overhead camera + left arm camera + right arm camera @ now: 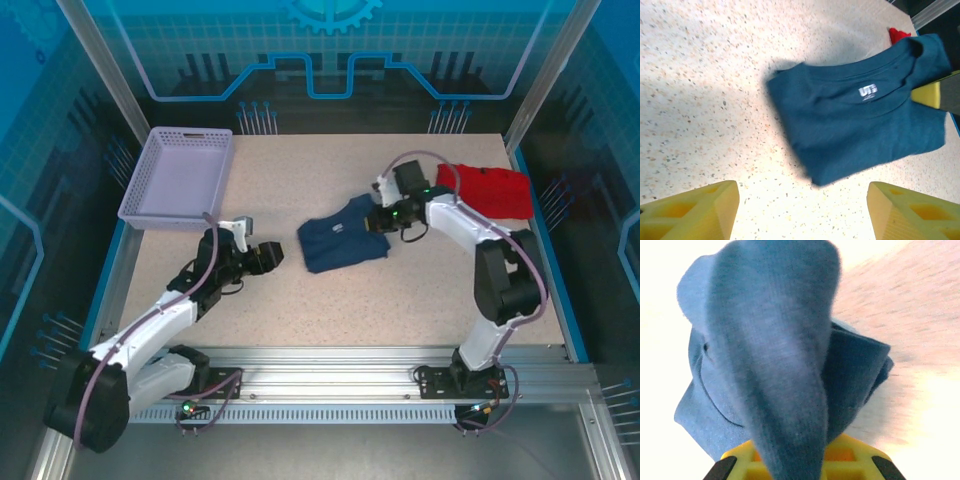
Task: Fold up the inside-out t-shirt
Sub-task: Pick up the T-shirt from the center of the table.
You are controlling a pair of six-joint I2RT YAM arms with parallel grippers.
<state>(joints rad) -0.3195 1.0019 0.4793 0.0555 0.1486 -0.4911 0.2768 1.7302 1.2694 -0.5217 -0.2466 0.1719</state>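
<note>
The inside-out t-shirt is a dark navy bundle, folded small, held up over mid-table with its white printed collar mark facing up. My right gripper is shut on the shirt's right edge, and a ridge of the cloth is pinched up between its yellow jaws. One of its yellow fingers shows at the shirt's far side in the left wrist view. My left gripper is open, just left of the shirt. Its yellow fingertips hover over bare tabletop short of the shirt's near corner.
A lavender basket stands at the back left. A bright red folded garment lies at the back right, close behind the right arm. An aluminium rail runs along the near table edge.
</note>
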